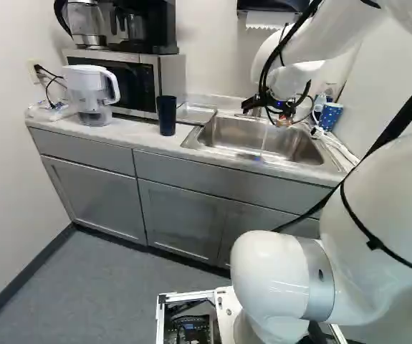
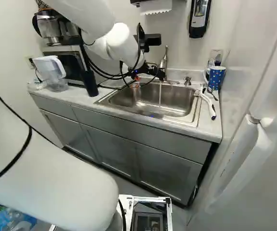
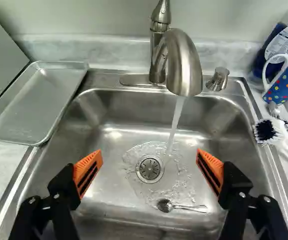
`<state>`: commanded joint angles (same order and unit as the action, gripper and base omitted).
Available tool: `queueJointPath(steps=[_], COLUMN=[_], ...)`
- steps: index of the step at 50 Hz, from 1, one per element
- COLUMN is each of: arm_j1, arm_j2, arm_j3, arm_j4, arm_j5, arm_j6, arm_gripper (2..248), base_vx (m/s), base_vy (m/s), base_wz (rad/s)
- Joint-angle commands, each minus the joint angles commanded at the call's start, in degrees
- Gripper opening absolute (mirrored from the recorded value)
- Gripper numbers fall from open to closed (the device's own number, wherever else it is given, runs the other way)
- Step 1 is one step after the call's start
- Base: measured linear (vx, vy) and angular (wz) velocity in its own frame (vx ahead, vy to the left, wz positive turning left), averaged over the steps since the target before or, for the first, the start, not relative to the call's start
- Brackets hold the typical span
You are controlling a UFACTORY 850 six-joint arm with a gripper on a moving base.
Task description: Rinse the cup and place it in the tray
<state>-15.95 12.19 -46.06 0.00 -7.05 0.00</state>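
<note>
Pincer (image 1: 282, 120) spread wide over the sink (image 3: 116, 107), water (image 3: 174, 120) running.
Your dark cup (image 1: 166, 117) stands upright near the counter's (image 1: 130, 136) front edge, the tray (image 3: 43, 100) lies toward its back edge, and a dotted mug (image 2: 217, 77) stands near its back right corner.

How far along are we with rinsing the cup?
Done: the faucet is running. In hand: nothing; the gripper stands open over the sink. Left: placing a cup in the tray; the tumbler and polka-dot mug both stand outside it. Whether either is rinsed, I can't tell.
</note>
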Motion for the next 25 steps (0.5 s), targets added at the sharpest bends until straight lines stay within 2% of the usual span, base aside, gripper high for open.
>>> queueJointPath(steps=[9, 25], arm_j1=[0.6, 3.5], arm_j2=[0.3, 1.5], arm_j3=[0.2, 1.3], arm_j4=[0.0, 0.0], arm_j5=[0.0, 0.0], arm_j6=[0.0, 0.0], arm_gripper=[247, 247], base_vx=[0.0, 0.0], base_vy=[0.0, 0.0], base_wz=[0.0, 0.0])
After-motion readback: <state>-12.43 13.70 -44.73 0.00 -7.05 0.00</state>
